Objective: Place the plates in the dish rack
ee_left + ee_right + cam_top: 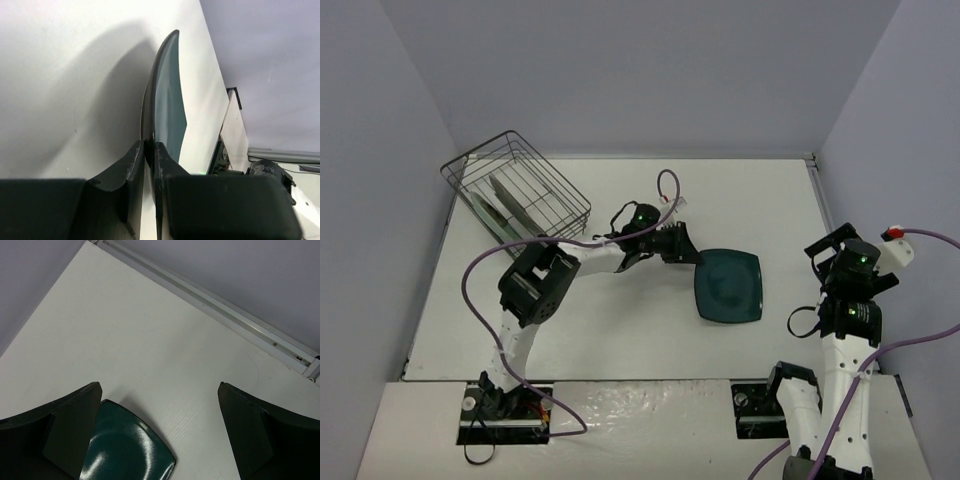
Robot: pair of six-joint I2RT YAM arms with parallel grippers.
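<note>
The dark teal rounded-square plate [730, 287] is right of the table's middle. My left gripper [692, 257] is shut on its upper-left edge. In the left wrist view the jaws [150, 147] pinch the plate's rim [167, 100], which stands edge-on with a shadow under it. The dish rack [516, 195] stands at the back left, with two plates leaning upright inside it: a greyish one [492, 207] and a pale one [552, 206]. My right gripper [828, 243] is open and empty to the right of the teal plate, whose corner shows in the right wrist view [130, 450].
Grey walls close in the table on the left, back and right. A metal rail [215, 302] runs along the table's right edge. A purple cable [480, 265] loops over the left arm.
</note>
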